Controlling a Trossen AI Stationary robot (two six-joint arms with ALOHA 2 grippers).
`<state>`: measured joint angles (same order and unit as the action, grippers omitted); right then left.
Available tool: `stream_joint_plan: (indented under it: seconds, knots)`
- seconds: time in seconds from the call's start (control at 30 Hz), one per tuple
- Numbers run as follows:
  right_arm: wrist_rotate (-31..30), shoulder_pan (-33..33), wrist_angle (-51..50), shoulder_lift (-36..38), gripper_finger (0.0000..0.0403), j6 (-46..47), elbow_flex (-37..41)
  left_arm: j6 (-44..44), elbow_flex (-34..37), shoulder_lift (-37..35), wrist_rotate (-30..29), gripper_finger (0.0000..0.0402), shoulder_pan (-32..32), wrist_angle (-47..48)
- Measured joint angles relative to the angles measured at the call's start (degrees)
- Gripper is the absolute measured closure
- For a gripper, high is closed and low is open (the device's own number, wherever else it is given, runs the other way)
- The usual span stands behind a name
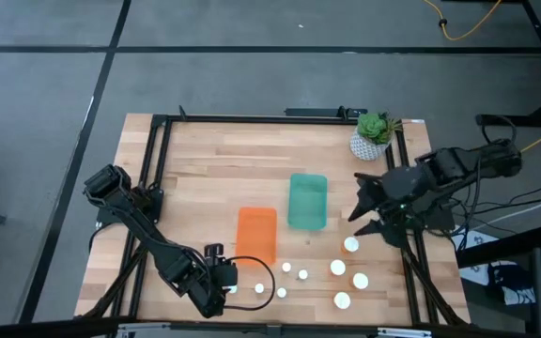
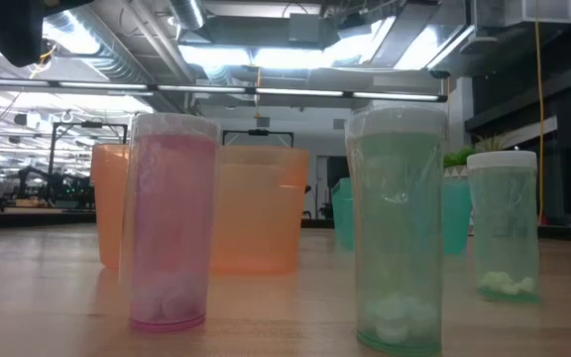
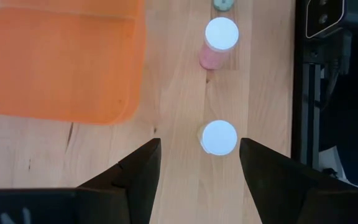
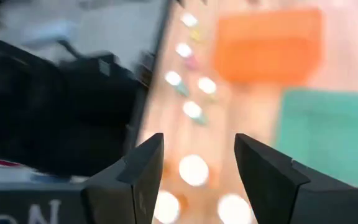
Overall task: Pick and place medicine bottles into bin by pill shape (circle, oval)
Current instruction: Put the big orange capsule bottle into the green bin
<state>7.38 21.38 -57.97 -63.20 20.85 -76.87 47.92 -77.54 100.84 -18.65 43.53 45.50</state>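
Observation:
Several white-topped medicine bottles (image 1: 337, 268) stand upright on the wooden table near its front edge, in a loose row right of the left gripper. My left gripper (image 1: 225, 282) is open low at the front edge. In its wrist view a white-capped bottle (image 3: 219, 137) stands just ahead of the open fingertips (image 3: 199, 144), close to one finger, with a pink bottle (image 3: 219, 38) beyond. My right gripper (image 1: 354, 200) hangs open above the table's right part, over the bottles (image 4: 193, 169). The low view shows a pink bottle (image 2: 170, 230) and a green one (image 2: 397, 230).
An orange bin (image 1: 257, 235) and a teal bin (image 1: 307, 200) lie side by side mid-table behind the bottles. A potted plant in a white pot (image 1: 372, 136) stands at the far right corner. A black frame (image 1: 158, 160) runs along the table's edges.

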Motion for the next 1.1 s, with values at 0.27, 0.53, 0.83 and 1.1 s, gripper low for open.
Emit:
stream_joint_plan:
  seconds: [0.27,0.53,0.83,1.1]
  knots:
    - [-4.6,5.2,-19.3,-7.9,0.0203,15.0,-8.6,0.0,0.0,0.0,0.0,0.0190,0.0,0.0]
    - [-12.2,10.4,-20.9,-10.6,0.0203,29.9,-2.8,0.0,0.0,0.0,-1.7,0.0190,0.0,0.0]
    - [-12.2,15.5,-12.5,-11.6,0.0203,35.0,7.7,0.0,0.0,0.0,-1.7,0.0190,0.0,0.0]
    - [-12.3,17.2,-4.4,-11.6,0.0203,38.6,10.7,0.0,0.0,0.0,-1.7,0.0190,0.0,0.0]
